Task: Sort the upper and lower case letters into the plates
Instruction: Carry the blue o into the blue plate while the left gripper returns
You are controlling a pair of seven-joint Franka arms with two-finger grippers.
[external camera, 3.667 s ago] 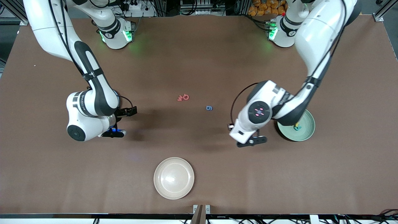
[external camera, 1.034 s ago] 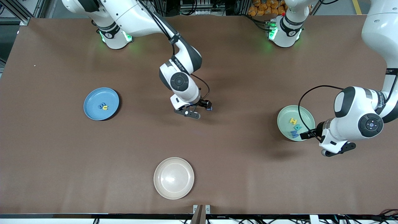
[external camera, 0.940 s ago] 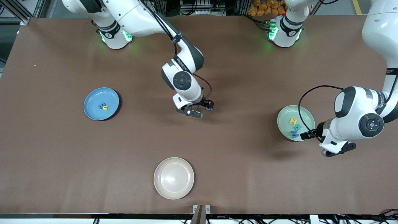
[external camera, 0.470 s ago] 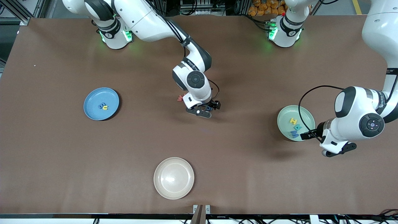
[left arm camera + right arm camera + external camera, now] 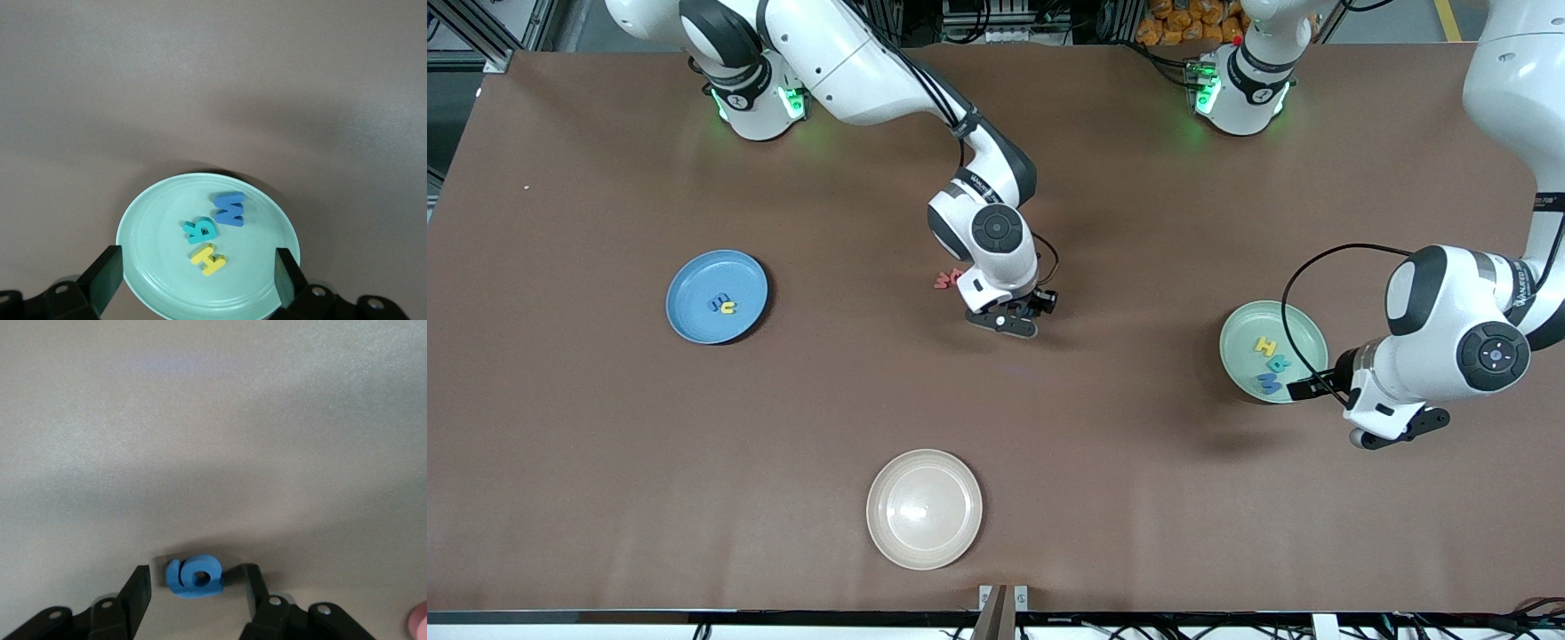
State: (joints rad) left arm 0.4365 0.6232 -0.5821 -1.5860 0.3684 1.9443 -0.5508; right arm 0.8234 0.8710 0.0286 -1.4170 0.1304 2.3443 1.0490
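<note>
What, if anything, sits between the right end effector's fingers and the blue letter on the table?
Nothing visible. In the right wrist view the blue letter lies flat on the table between the right end effector's spread fingers, with bare gaps either side. A pink letter lies well aside.

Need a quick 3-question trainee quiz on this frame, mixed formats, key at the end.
1. True or false: the cream plate holds a letter.
2. How many letters lie in the mint plate?
3. The right gripper has its fingers on either side of which thing on the table? A: a red letter. B: the blue letter. C: a yellow letter.
Key: 1 false; 2 three; 3 B.
</note>
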